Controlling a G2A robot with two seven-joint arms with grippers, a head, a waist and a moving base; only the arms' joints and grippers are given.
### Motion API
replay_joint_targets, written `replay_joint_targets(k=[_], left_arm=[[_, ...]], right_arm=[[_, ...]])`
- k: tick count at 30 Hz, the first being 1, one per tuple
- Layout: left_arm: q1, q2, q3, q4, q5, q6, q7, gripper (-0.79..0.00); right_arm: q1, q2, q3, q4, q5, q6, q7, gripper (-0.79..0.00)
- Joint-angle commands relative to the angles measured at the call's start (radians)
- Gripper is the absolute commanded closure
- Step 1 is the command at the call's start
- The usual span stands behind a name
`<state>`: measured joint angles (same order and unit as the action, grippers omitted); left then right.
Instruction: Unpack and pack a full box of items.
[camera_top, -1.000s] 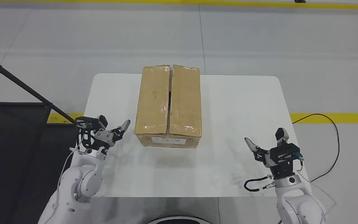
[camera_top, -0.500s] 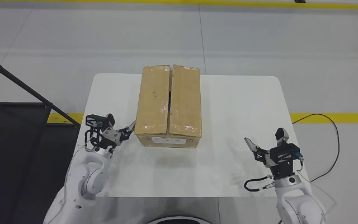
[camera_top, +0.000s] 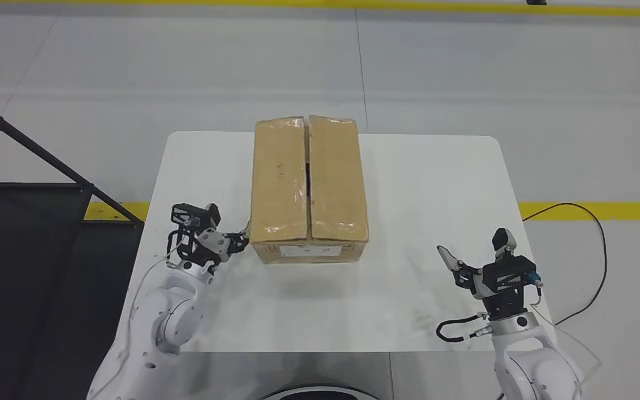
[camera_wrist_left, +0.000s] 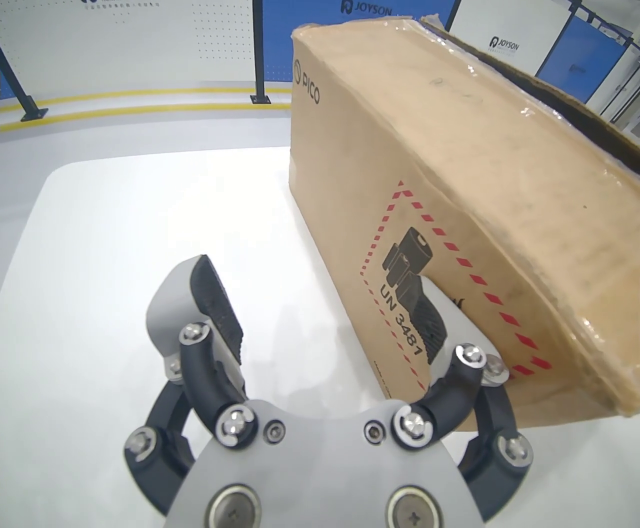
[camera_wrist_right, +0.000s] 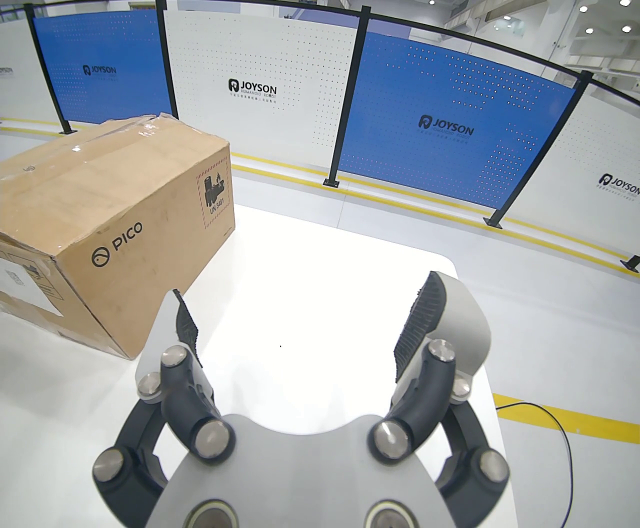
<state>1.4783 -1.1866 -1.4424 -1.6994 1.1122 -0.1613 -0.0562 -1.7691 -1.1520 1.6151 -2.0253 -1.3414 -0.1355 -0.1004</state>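
From above, the cardboard box (camera_top: 307, 185) sits with flaps closed mid-tabletop (camera_top: 430, 200), toward the far edge. The left gripper (camera_top: 232, 243) is at the box's near left corner. Its wrist view adds that the fingers are apart, one finger (camera_wrist_left: 425, 310) against the labelled side wall. The right gripper (camera_top: 470, 252), spread and empty, hovers well apart by the near right corner

contents of the box (camera_top: 306, 180) hidden under closed flaps (camera_top: 278, 175), box cut off in both wrist views, front label (camera_top: 304, 251) illegibly small
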Motion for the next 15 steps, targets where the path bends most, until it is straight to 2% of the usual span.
replay_joint_targets(k=[1, 15], left_arm=[[-0.003, -0.001, 0.008, 0.002, 0.004, -0.003, 0.001, -0.785], [-0.034, -0.01, 0.083, 0.011, 0.048, -0.032, 0.006, -0.785]], right_arm=[[0.0, 0.0, 0.0, 0.0, 0.0, 0.0, 0.0, -0.785], [0.0, 0.0, 0.0, 0.0, 0.0, 0.0, 0.0, -0.785]])
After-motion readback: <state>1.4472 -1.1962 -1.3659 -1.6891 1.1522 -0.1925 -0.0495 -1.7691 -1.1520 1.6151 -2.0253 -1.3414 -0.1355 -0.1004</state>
